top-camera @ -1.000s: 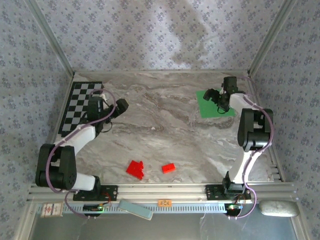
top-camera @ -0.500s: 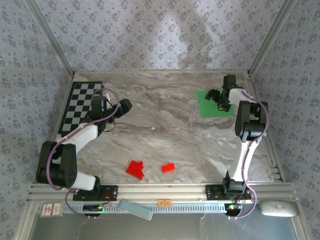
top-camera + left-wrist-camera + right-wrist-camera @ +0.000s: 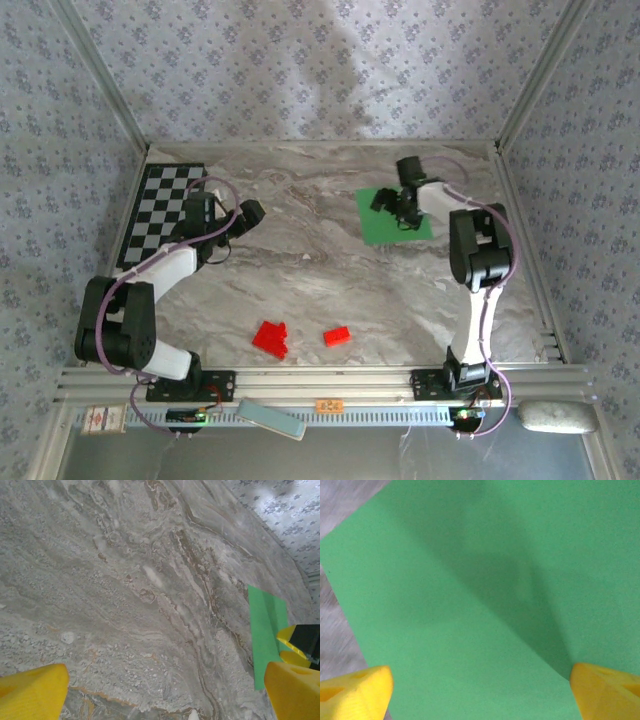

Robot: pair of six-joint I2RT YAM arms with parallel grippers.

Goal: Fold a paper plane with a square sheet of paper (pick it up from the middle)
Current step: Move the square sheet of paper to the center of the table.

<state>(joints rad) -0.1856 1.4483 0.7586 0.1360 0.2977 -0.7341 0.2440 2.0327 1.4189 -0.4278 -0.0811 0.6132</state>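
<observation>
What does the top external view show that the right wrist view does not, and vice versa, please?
Top external adds the checkered board, the red blocks and the open left end effector. Right wrist adds the yellow fingertips of the right end effector, spread wide, with a shadow between them. Shared: the square sheet of paper on the marble table.

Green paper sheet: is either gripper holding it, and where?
Not gripped. The right gripper stands open over the sheet; the left gripper is open, apart.
</observation>
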